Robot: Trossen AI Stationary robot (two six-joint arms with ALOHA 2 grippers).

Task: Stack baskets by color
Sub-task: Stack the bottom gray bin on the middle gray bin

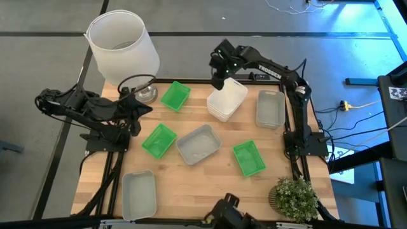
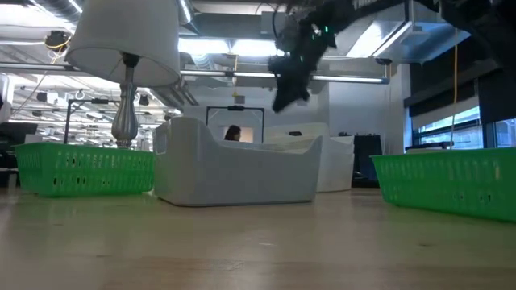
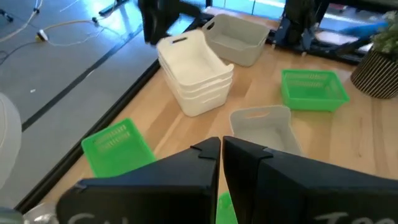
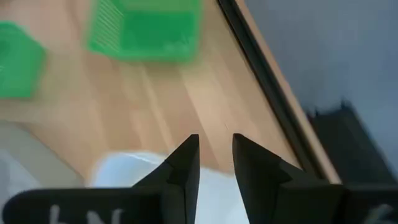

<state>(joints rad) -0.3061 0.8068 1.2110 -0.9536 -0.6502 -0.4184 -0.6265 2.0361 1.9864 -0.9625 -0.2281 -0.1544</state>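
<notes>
The white baskets (image 1: 227, 100) stand nested as one stack of three at the far edge of the surface (image 1: 191, 181), so the white colour appears complete. The right pincer (image 1: 219, 80) hangs just above the stack's far corner, its fingers apart with nothing between them, touching no basket. Taking the white stack as landmark: one green basket (image 1: 175, 95) lies just beside it toward the lamp (image 1: 122, 48), a grey basket (image 1: 270, 108) just beside it on the opposite side, a second grey basket (image 1: 198, 144) near its front, with a green basket (image 1: 158, 139) and another green basket (image 1: 248, 158) flanking that one, and a third grey basket (image 1: 139, 194) well apart at the near corner. All six lie single. The left pincer (image 1: 141, 109) waits by the lamp base, pressed together and empty. Judgement: the step in hand is the change from white to the next colour. The next move calls for descending over one rim of a loose basket, pinching its wall, lifting clear and seating it squarely inside a like-coloured one.
</notes>
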